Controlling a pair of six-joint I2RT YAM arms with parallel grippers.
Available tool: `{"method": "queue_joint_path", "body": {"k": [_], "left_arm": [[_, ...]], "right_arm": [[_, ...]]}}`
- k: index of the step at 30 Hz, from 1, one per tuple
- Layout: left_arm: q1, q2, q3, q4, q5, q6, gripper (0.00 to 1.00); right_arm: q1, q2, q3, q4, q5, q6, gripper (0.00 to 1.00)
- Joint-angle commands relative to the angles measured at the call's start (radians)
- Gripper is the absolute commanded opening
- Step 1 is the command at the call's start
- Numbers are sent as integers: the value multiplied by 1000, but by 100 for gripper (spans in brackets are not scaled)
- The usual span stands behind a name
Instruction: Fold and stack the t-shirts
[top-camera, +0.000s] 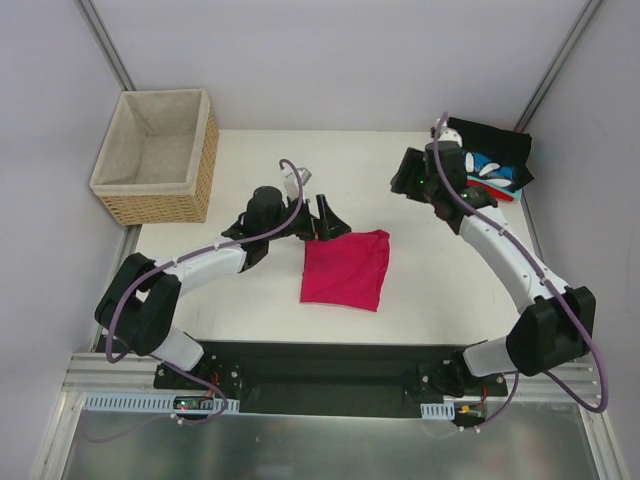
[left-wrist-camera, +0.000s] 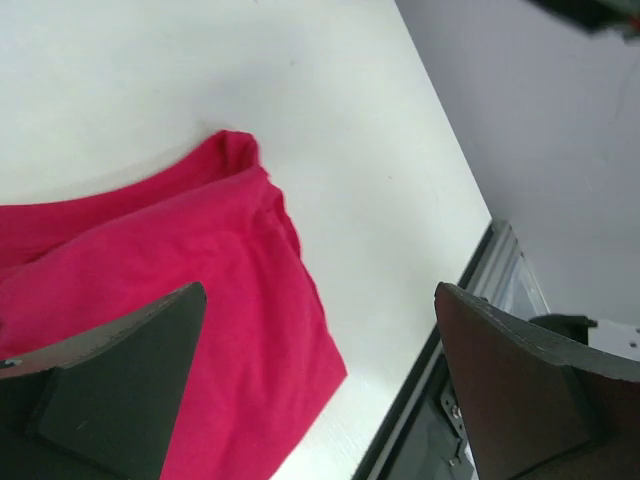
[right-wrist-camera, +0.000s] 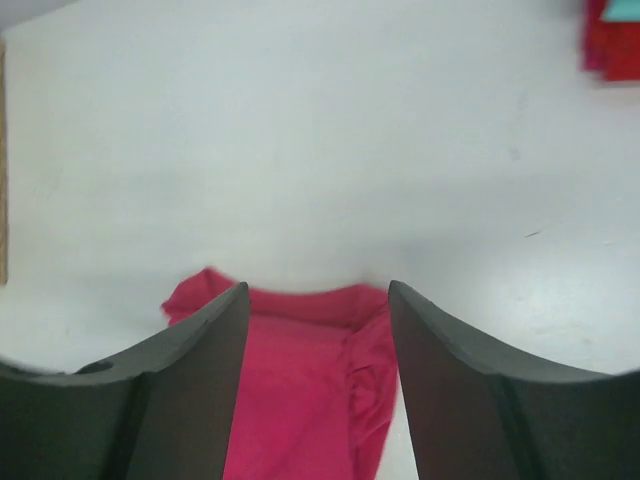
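Note:
A magenta-pink t-shirt (top-camera: 345, 270) lies folded into a rough rectangle in the middle of the white table. My left gripper (top-camera: 318, 222) hovers at its far left corner, jaws wide open and empty; in the left wrist view the shirt (left-wrist-camera: 200, 260) lies below the left gripper (left-wrist-camera: 320, 300). My right gripper (top-camera: 408, 180) is raised to the far right of the shirt, open and holding nothing. The right wrist view shows the shirt (right-wrist-camera: 300, 370) on the table beyond the right gripper (right-wrist-camera: 317, 290). A stack of folded black, blue-printed and red t-shirts (top-camera: 495, 165) sits at the back right.
A woven wicker basket (top-camera: 155, 155) with beige lining stands at the back left corner. The black base rail (left-wrist-camera: 430, 400) runs along the table's near edge. A corner of the red folded shirt (right-wrist-camera: 610, 40) shows at the top right of the right wrist view.

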Motion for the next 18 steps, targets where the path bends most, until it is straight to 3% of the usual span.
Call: {"method": "queue_joint_path", "body": {"k": [1,12,18], "left_arm": [[-66,1,26,11,28,-38,99],[-127,291,-31,319,91,-201,99],[-127,359,-49,358,96,-193,99]], "right_arm": [[-137,42,78,-85,79,-52,62],[-349,304,366,-121,15,-81,61],[-403,480,523,-111,22,-95,61]]}}
